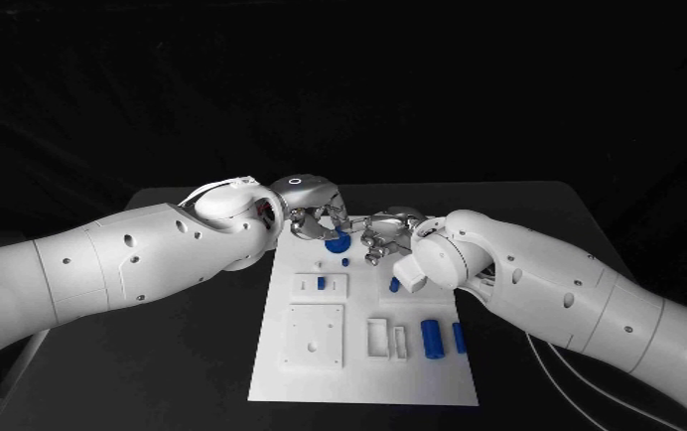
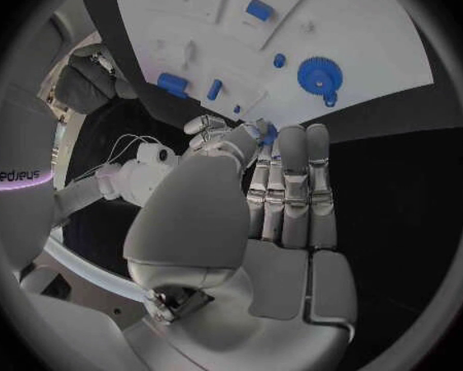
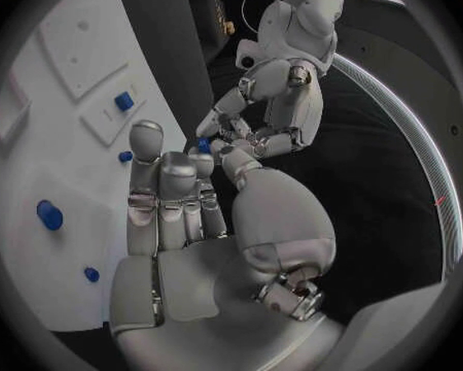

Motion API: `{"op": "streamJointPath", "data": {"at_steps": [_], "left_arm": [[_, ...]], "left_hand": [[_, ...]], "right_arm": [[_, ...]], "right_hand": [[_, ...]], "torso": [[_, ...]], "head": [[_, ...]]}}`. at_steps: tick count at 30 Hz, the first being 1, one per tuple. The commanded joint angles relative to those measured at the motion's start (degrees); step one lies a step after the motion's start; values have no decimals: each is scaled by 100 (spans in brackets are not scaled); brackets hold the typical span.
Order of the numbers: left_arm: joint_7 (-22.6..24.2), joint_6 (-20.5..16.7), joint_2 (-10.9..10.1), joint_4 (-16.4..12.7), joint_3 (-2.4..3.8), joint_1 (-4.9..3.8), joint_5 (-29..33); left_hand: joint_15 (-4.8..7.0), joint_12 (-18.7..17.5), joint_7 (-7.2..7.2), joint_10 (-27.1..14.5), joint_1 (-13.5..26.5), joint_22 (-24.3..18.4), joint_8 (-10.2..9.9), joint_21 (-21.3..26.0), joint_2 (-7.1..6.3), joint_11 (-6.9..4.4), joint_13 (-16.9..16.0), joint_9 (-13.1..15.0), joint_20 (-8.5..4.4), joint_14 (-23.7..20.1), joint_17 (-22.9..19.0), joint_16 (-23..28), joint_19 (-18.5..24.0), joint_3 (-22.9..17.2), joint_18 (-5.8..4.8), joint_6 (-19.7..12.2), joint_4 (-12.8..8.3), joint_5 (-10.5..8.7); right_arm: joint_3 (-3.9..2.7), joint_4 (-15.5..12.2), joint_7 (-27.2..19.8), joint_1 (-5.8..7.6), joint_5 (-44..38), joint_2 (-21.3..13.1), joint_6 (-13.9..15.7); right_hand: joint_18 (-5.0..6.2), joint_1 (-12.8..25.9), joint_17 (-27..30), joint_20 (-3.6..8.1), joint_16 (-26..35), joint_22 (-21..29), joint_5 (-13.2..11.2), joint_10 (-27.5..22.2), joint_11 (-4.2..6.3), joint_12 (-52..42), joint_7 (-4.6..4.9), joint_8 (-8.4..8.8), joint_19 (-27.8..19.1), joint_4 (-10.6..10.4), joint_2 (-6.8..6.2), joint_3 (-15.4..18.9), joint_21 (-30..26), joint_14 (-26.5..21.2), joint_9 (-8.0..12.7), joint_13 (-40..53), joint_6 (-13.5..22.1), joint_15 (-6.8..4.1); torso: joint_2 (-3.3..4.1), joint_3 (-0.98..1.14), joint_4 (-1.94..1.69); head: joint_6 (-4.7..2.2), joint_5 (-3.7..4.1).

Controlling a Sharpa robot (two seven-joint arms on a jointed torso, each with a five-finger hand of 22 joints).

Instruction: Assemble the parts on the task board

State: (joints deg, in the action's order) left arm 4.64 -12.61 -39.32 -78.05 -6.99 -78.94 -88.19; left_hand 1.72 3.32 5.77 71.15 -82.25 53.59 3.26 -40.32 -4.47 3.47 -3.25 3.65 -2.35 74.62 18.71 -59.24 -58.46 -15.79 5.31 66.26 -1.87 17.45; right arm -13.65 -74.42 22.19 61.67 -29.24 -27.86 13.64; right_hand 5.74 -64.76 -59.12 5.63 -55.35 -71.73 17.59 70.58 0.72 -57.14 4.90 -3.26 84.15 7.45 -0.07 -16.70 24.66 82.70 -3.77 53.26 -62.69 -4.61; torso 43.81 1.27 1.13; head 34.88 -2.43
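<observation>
Blue part (image 3: 203, 145) orientation hidden by fingertips

One marking can be made out: in the left wrist view, a short word in dark letters (image 2: 25, 176) stands on a grey curved surface at the circle's rim. It appears reversed or upside down and seems to read "Sharpa", though the letters are too bent to be sure. The task board (image 1: 430, 371), the blue parts and both arms carry no readable text.
</observation>
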Motion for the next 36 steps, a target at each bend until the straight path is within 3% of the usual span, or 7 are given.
{"op": "streamJointPath", "data": {"at_steps": [1,15,21,22,25,33,36], "left_arm": [[11,80,11,7,2,-14,17],[25,78,35,2,2,-13,22],[35,90,56,8,2,-13,48],[36,90,57,9,2,-13,50],[39,91,57,9,2,-13,53],[74,66,60,4,2,-13,97],[115,4,58,8,1,-13,174]], "left_hand": [[0,-1,11,33,-25,-8,34,-29,-24,-9,-8,4,-37,36,5,16,-21,-14,59,36,1,29],[3,-2,10,40,-29,-10,33,-41,-13,-12,-8,4,-39,39,14,27,-17,-4,58,45,-5,28],[3,-2,11,37,-34,-12,32,-39,-16,-11,-8,3,-39,34,13,32,-12,-4,58,41,-10,29],[3,-2,11,37,-34,-12,32,-39,-16,-11,-8,3,-39,34,13,32,-12,-4,58,41,-10,29],[3,-2,11,37,-34,-12,32,-39,-16,-11,-8,3,-39,34,13,32,-12,-4,58,41,-10,29],[-5,-2,20,-3,-20,-21,28,-39,-36,3,-8,0,-35,31,16,43,-5,-1,56,-6,-8,26],[-22,-3,29,-84,30,-43,21,-21,-162,27,-7,-13,-18,9,14,57,-12,-6,56,-321,4,25]], "right_arm": [[-3,-4,-61,2,35,12,-129],[-3,14,-109,0,52,50,-94],[-3,19,-132,-2,38,66,0],[-3,20,-134,-3,23,67,23],[-3,22,-145,-5,2,67,54],[-3,33,-195,-13,-15,70,108],[-3,41,-223,-17,-14,69,115]], "right_hand": [[-87,72,-3,44,-19,-5,28,7,44,-9,1,-34,219,-12,-7,-9,28,21,-10,6,-34,-26],[-111,-101,-34,62,-42,-45,-34,45,74,-28,-38,-39,225,161,132,-207,100,30,-24,41,-196,-48],[-136,-316,-65,100,-61,-110,-131,97,113,-26,-75,-48,222,553,250,-859,197,27,-114,76,-521,-86],[-145,-215,-73,109,-61,-138,-199,124,123,-9,-89,-41,218,625,221,-1119,219,28,-150,75,-577,-92],[-154,-140,-92,116,-65,-184,-286,152,132,0,-106,-42,216,685,201,-1331,252,31,-208,97,-623,-97],[-162,-93,-119,116,-67,-239,-319,176,141,25,-122,-43,215,702,195,-1433,257,38,-293,129,-664,-95],[-163,-94,-116,115,-61,-241,-312,171,143,38,-127,-44,216,704,195,-1432,251,37,-303,122,-678,-95]], "torso": [[1,0,2],[2,-5,-5],[-3,-5,-2],[-2,-6,1],[-1,-4,7],[0,-1,-4],[-2,0,-5]], "head": [[2,2],[9,15],[19,10],[16,12],[16,8],[21,19],[20,18]]}}
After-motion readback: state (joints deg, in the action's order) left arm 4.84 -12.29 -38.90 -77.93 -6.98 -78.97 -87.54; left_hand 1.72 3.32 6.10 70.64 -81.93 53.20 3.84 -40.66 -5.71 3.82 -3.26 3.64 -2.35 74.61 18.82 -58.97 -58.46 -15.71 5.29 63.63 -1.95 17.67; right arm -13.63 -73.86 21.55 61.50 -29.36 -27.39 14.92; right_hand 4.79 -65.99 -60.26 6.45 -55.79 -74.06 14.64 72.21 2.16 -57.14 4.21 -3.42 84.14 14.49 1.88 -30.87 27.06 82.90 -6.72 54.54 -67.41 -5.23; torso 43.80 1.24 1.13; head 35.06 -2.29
